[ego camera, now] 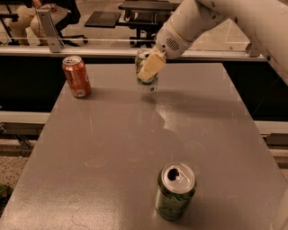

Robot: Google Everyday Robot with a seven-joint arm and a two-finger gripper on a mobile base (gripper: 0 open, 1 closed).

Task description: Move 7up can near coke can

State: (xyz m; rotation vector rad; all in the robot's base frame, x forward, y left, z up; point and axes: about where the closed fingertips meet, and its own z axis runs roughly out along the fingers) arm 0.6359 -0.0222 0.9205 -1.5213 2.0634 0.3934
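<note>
The 7up can (147,82), pale with green lettering, is held upright just above the grey table (135,134), near its far edge at the middle. My gripper (150,68) is shut on it from the right, one beige finger across its front. The coke can (76,76), orange-red with a silver top, stands upright at the table's far left, well to the left of the 7up can.
A dark green patterned can (175,190) with an open top stands near the table's front, right of centre. Behind the table run a rail and glass, with chairs and a seated person (31,13) beyond. My white arm (216,18) reaches in from the upper right.
</note>
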